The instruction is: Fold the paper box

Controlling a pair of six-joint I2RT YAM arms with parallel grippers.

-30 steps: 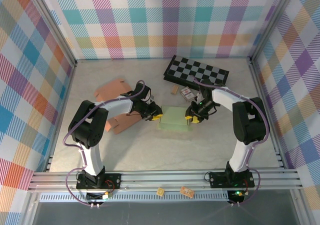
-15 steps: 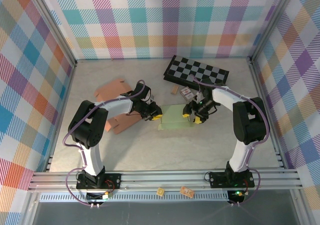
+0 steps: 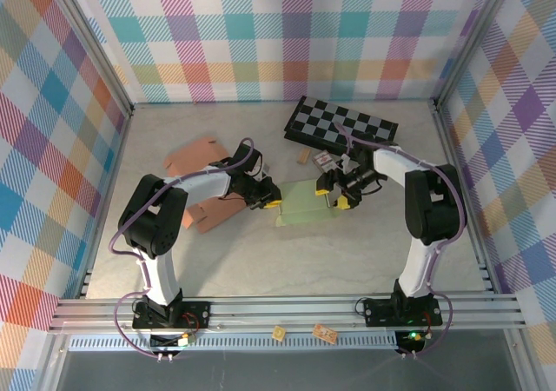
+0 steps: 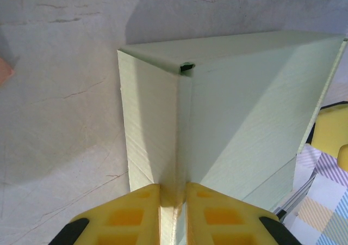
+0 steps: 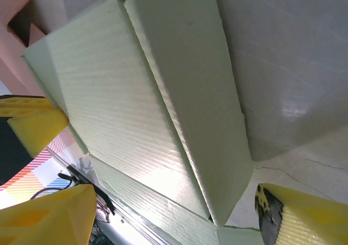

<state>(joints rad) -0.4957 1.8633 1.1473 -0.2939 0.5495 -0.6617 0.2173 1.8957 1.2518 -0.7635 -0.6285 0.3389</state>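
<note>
With the left gripper pinching a wall of the pale green paper box, square your open, empty right gripper before closing.

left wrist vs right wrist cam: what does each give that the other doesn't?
Left wrist: the left gripper pinched shut on a folded edge of the box.
Right wrist: the right gripper open, one finger on each side of the box's flap, and pink cardboard beyond the box.
Both: the green box, partly folded, on the table.
</note>
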